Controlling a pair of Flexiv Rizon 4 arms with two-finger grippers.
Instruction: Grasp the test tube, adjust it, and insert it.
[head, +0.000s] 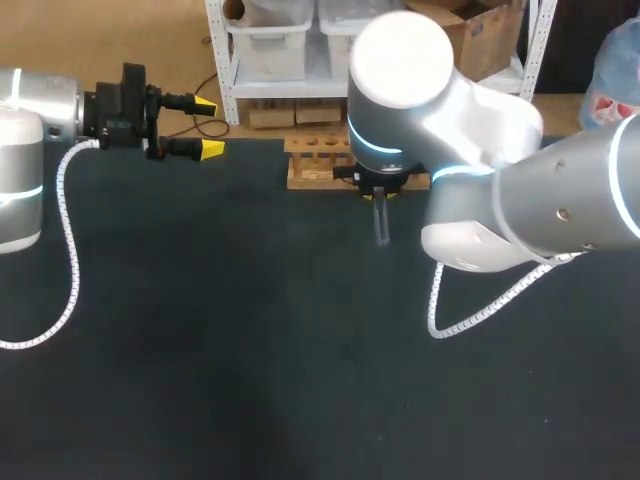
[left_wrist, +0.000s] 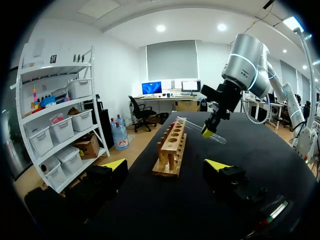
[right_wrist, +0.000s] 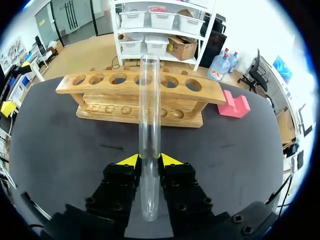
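Note:
A clear glass test tube (right_wrist: 149, 125) is clamped between the two yellow-tipped fingers of my right gripper (right_wrist: 149, 159), its open end reaching out toward the wooden rack (right_wrist: 137, 97). In the left wrist view the tube (left_wrist: 200, 130) slants beside the rack (left_wrist: 171, 149), held by the right gripper (left_wrist: 208, 132). From the head view the right arm covers most of the rack (head: 318, 160); the tube (head: 381, 222) hangs just in front of it under the right gripper (head: 379, 194). My left gripper (head: 209, 126) stands open at the table's far left edge, nothing between its fingers.
The rack has a row of several round holes along its top board. A pink block (right_wrist: 234, 106) lies on the table beside the rack's end. A white coiled cable (head: 480, 310) hangs from the right arm over the dark table (head: 250, 350).

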